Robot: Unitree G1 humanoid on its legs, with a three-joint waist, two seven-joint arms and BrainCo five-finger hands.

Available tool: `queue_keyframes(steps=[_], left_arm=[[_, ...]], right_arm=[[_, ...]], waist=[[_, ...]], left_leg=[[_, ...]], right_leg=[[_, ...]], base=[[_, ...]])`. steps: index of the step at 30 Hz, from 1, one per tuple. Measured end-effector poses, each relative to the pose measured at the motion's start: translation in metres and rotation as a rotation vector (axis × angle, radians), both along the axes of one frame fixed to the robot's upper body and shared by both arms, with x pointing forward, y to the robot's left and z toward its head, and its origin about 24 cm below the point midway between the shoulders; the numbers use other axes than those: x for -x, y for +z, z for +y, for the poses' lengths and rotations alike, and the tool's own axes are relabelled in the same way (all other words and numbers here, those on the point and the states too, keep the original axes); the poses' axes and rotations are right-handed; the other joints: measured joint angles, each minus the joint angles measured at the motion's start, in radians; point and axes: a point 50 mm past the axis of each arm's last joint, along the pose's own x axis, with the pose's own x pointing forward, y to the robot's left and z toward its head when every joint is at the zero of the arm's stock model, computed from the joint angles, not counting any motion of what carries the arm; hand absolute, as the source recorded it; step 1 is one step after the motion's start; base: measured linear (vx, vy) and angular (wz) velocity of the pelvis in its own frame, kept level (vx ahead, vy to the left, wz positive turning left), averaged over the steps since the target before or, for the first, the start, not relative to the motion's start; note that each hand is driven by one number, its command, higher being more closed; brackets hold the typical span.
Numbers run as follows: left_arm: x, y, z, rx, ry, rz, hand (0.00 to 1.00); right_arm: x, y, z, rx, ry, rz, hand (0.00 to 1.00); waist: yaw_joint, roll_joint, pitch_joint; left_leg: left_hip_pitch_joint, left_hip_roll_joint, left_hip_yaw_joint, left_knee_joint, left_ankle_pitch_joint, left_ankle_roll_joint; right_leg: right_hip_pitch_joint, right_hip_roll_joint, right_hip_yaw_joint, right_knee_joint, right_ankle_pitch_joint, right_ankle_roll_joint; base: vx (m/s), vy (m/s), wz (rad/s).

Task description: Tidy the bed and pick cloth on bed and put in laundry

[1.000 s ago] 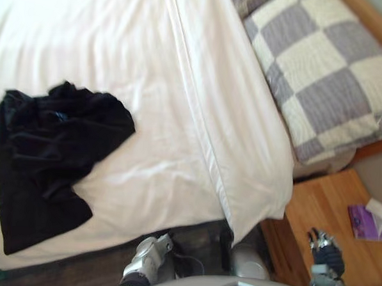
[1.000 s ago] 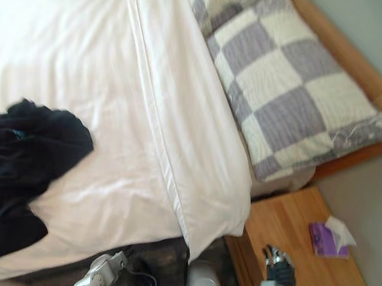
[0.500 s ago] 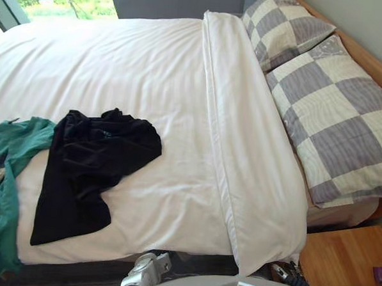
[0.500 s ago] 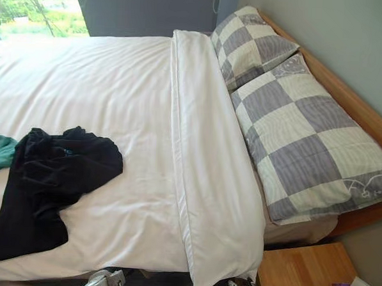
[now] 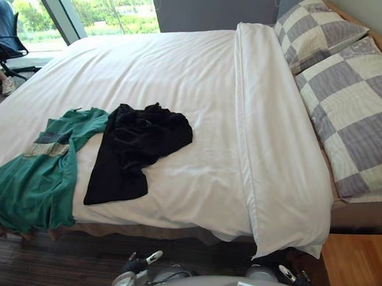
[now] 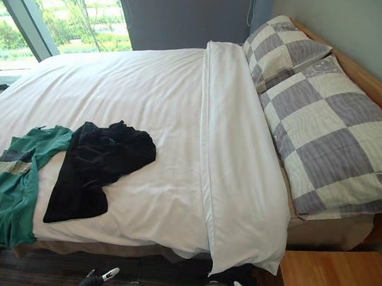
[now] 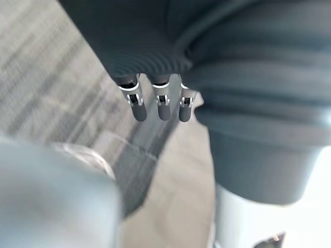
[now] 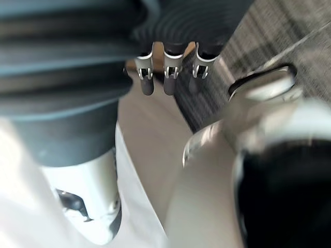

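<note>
Sunlit bedroom: near the edge of the white-sheeted bed (image 5: 182, 65) a crumpled black fabric garment (image 5: 136, 146) lies against a teal-green shirt (image 5: 38, 183), both likely light and floppy, so I'd pinch bunched folds; my left robot hand (image 7: 163, 106) and right robot hand (image 8: 168, 77) hang released.

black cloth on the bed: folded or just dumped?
Dumped, not folded: the black cloth lies crumpled and unevenly bunched on the white duvet, beside the green garment.
</note>
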Motion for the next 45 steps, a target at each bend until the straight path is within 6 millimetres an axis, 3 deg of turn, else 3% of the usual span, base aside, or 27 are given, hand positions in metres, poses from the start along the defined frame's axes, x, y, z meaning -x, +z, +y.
queue_keyframes(steps=[1,3,5,7,8,9,10,11,13,15,17,18,23,26,30,34,36,37,38,40,42,44,45], left_arm=[[0.008,-0.001,0.005,-0.003,-0.002,0.009,0.00],[0.011,-0.001,0.006,0.000,-0.009,0.001,0.00],[0.011,-0.001,0.005,0.014,-0.025,-0.024,0.00],[0.013,-0.003,0.000,0.045,-0.062,-0.021,0.00],[0.007,-0.003,-0.006,0.076,-0.112,-0.036,0.00],[0.001,-0.003,-0.006,0.086,-0.167,-0.035,0.00],[-0.006,-0.003,-0.005,0.082,-0.211,-0.026,0.00],[-0.009,-0.002,-0.004,0.077,-0.230,-0.030,0.00],[-0.014,0.000,-0.002,0.068,-0.252,-0.040,0.00],[-0.033,0.003,-0.002,0.061,-0.298,-0.061,0.00],[-0.043,0.004,-0.009,0.067,-0.328,-0.074,0.00],[-0.044,0.003,-0.018,0.083,-0.347,-0.071,0.00],[-0.049,0.003,-0.023,0.055,-0.341,-0.064,0.00],[-0.046,0.003,-0.022,0.035,-0.325,-0.057,0.00],[-0.056,0.008,-0.025,0.021,-0.319,-0.117,0.00],[-0.055,0.008,-0.024,0.010,-0.310,-0.118,0.00],[-0.053,0.008,-0.020,0.009,-0.288,-0.115,0.00],[-0.052,0.008,-0.018,0.008,-0.270,-0.115,0.00],[-0.050,0.008,-0.017,0.015,-0.259,-0.118,0.00],[-0.050,0.008,-0.019,0.026,-0.261,-0.127,0.00],[-0.049,0.008,-0.019,0.036,-0.262,-0.139,0.00],[-0.047,0.006,-0.025,0.060,-0.268,-0.142,0.00],[-0.044,0.004,-0.034,0.105,-0.253,-0.140,0.00]], right_arm=[[0.001,0.002,-0.006,0.015,-0.008,-0.007,0.00],[-0.004,0.008,-0.024,0.063,0.000,-0.035,0.00],[-0.011,0.014,-0.039,0.107,0.041,-0.041,0.00],[-0.017,0.017,-0.048,0.154,0.107,-0.026,0.00],[-0.018,0.017,-0.047,0.175,0.147,-0.021,0.00],[-0.019,0.011,-0.035,0.138,0.162,-0.007,0.00],[-0.025,0.003,-0.013,0.078,0.212,-0.009,0.00],[-0.030,-0.002,0.009,0.052,0.277,-0.012,0.00],[-0.030,-0.003,0.016,0.038,0.315,-0.014,0.00],[-0.043,-0.001,0.032,0.020,0.457,-0.065,0.00],[-0.053,0.001,0.044,0.008,0.535,-0.111,0.00],[-0.061,0.004,0.046,0.012,0.565,-0.139,0.00],[-0.066,0.005,0.051,0.011,0.592,-0.153,0.00],[-0.072,0.005,0.052,0.008,0.648,-0.125,0.00],[-0.083,0.008,0.038,0.068,0.653,-0.100,0.00],[-0.083,0.009,0.030,0.082,0.592,-0.092,0.00],[-0.083,0.010,0.030,0.074,0.549,-0.107,0.00],[-0.082,0.011,0.025,0.079,0.518,-0.107,0.00],[-0.080,0.012,0.015,0.095,0.491,-0.102,0.00],[-0.078,0.015,0.003,0.120,0.479,-0.097,0.00],[-0.077,0.019,-0.011,0.149,0.473,-0.089,0.00],[-0.073,0.019,-0.021,0.162,0.473,-0.064,0.00],[-0.071,0.018,-0.023,0.159,0.478,-0.054,0.00]], waist=[[-0.004,-0.020,-0.003],[-0.014,-0.023,-0.002],[-0.019,-0.017,-0.001],[-0.035,0.008,-0.013],[-0.047,0.039,-0.017],[-0.031,0.033,-0.014],[-0.008,0.043,-0.020],[0.005,0.058,-0.034],[-0.005,0.046,-0.042],[0.001,0.016,-0.048],[0.002,0.000,-0.041],[0.002,-0.003,-0.041],[0.003,-0.010,-0.031],[0.017,-0.012,-0.022],[0.020,0.024,0.018],[0.017,0.028,0.023],[-0.001,0.003,0.031],[-0.002,-0.001,0.029],[-0.010,-0.002,0.029],[-0.021,0.002,0.027],[-0.033,0.007,0.027],[-0.036,0.032,0.016],[-0.038,0.066,0.010]], left_leg=[[-0.039,0.046,-0.041,0.101,-0.010,0.021],[-0.085,0.115,-0.162,0.152,0.003,0.014],[-0.093,0.140,-0.286,0.138,0.032,0.000],[-0.084,0.145,-0.332,0.098,0.038,-0.032],[-0.085,0.140,-0.333,0.078,0.013,-0.078],[-0.080,0.131,-0.298,0.088,-0.028,-0.215],[-0.080,0.121,-0.261,0.083,-0.037,-0.197],[-0.074,0.120,-0.229,0.034,-0.020,-0.166],[-0.059,0.105,-0.219,-0.032,0.011,-0.133],[-0.036,0.067,-0.216,-0.151,0.076,-0.096],[-0.023,0.010,-0.216,-0.202,0.107,-0.067],[-0.021,-0.035,-0.218,-0.213,0.115,-0.055],[-0.002,-0.106,-0.248,-0.255,0.144,-0.015],[-0.015,-0.114,-0.263,-0.250,0.155,-0.013],[-0.118,-0.077,-0.246,-0.098,0.088,-0.009],[-0.114,-0.102,-0.240,-0.121,0.106,-0.011],[-0.103,-0.115,-0.210,-0.111,0.116,-0.030],[-0.120,-0.086,-0.191,-0.042,0.089,-0.007],[-0.134,-0.013,-0.194,0.026,0.079,-0.011],[-0.152,0.054,-0.249,0.043,0.097,-0.028],[-0.166,0.110,-0.339,0.045,0.133,-0.026],[-0.151,0.118,-0.394,0.035,0.130,-0.038],[-0.131,0.117,-0.415,0.006,0.118,-0.056]], right_leg=[[-0.002,-0.038,0.015,0.011,-0.008,0.015],[-0.026,-0.080,0.055,0.039,-0.020,0.052],[-0.075,-0.126,0.113,0.079,-0.020,0.101],[-0.106,-0.160,0.146,0.072,0.005,0.157],[-0.101,-0.172,0.150,0.028,0.058,0.201],[-0.098,-0.198,0.175,-0.012,0.130,0.190],[-0.113,-0.198,0.149,-0.062,0.255,0.053],[-0.134,-0.179,0.072,-0.074,0.337,-0.050],[-0.132,-0.135,0.006,-0.048,0.304,-0.003],[-0.115,0.013,-0.033,0.001,0.188,0.064],[-0.072,0.098,-0.029,-0.031,0.102,0.061],[-0.031,0.113,-0.028,-0.083,0.065,0.049],[0.035,0.083,-0.013,-0.184,0.053,0.039],[0.031,0.081,-0.012,-0.193,0.060,0.051],[-0.046,0.073,-0.001,-0.065,0.012,0.058],[-0.101,0.022,0.013,0.038,-0.024,0.053],[-0.106,-0.033,0.014,0.062,-0.032,0.051],[-0.105,-0.057,0.016,0.073,-0.032,0.050],[-0.101,-0.098,0.031,0.084,-0.032,0.051],[-0.096,-0.143,0.038,0.095,-0.038,0.078],[-0.100,-0.208,0.057,0.137,-0.053,0.143],[-0.098,-0.242,0.083,0.136,-0.042,0.203],[-0.096,-0.245,0.093,0.115,-0.023,0.214]], base=[[-0.01,0.071,-0.16],[0.00,0.164,-0.23],[0.02,0.341,-0.47],[0.02,0.620,-0.35],[0.01,0.707,-0.18],[0.01,0.876,-0.44],[0.00,0.810,-0.60],[0.00,0.742,-0.45],[0.03,0.390,-0.05],[0.07,0.375,0.08],[0.04,0.272,0.17],[0.00,0.235,0.17],[-0.04,0.097,0.27],[-0.11,0.015,0.10],[-0.14,0.014,-0.01],[-0.07,0.009,-0.03],[-0.01,-0.015,0.04],[0.00,0.000,0.00],[0.01,0.040,0.01],[0.00,0.134,0.09],[-0.01,0.308,0.05],[-0.02,0.441,-0.14],[-0.02,0.690,-0.20]])
